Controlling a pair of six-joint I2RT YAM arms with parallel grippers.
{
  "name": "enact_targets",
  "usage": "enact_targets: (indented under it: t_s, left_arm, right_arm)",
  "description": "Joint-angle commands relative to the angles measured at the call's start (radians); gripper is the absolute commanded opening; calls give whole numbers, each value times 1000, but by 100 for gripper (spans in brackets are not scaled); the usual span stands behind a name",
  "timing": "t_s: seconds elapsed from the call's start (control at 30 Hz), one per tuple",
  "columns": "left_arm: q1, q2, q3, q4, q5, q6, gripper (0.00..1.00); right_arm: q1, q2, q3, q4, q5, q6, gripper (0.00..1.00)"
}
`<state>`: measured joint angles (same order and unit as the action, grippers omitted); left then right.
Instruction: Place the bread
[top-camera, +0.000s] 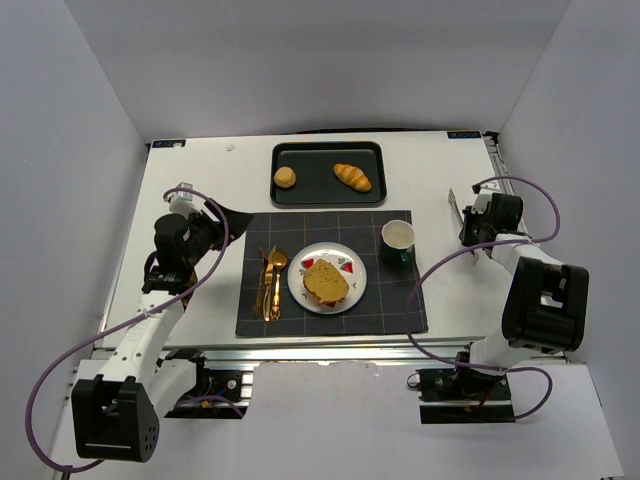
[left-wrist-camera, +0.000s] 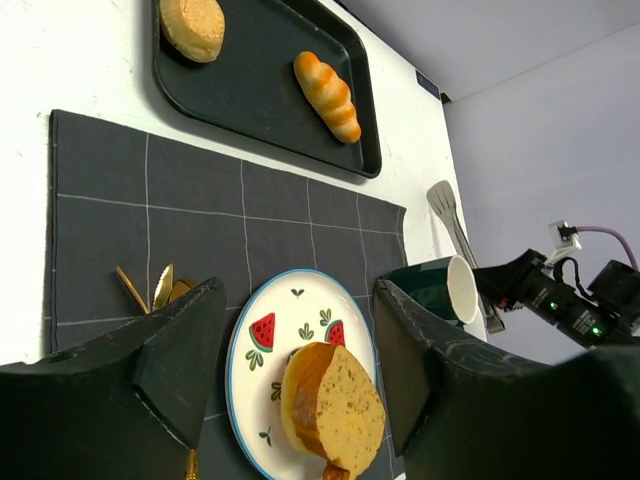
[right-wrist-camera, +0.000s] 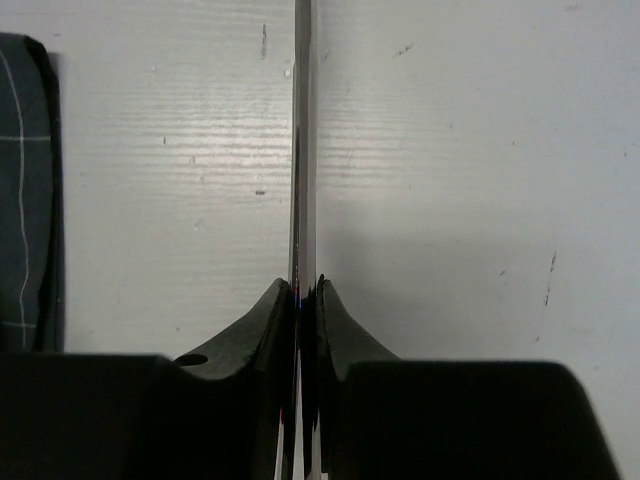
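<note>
A thick slice of bread (top-camera: 325, 281) lies on a white watermelon-print plate (top-camera: 293, 285) on the dark placemat (top-camera: 390, 300). It also shows in the left wrist view (left-wrist-camera: 335, 410) on the plate (left-wrist-camera: 250, 390). My left gripper (top-camera: 232, 222) is open and empty, above the placemat's left side, its fingers (left-wrist-camera: 180, 360) framing the plate. My right gripper (top-camera: 468, 218) is over the bare table to the right, shut (right-wrist-camera: 305, 285) on thin metal tongs (right-wrist-camera: 303, 150), seen edge-on.
A black tray (top-camera: 320, 190) at the back holds a round bun (top-camera: 285, 177) and a twisted roll (top-camera: 352, 177). A dark green mug (top-camera: 398, 241) stands right of the plate. Gold cutlery (top-camera: 270, 285) lies left of it.
</note>
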<state>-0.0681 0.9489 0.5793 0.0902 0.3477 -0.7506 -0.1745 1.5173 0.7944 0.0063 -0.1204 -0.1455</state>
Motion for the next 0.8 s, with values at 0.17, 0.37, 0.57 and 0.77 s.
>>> enact_targets:
  t_s: [0.17,0.37,0.57,0.77]
  left_arm:
    - [4,-25,8,0,-3,2,71]
    - [2,-13,27,-4,8,13,71]
    - [4,8,31,28,20,-7,21]
    - [4,25,54,61,56,-15,26]
  right_arm:
    - [-25,87,11,6,-10,-129,49]
    - [-51,-5,29,-72,-58,-181,87]
    - [15,-103,205,-192,14,-198,89]
    - [90,-94,474,-285,-53,-108,90]
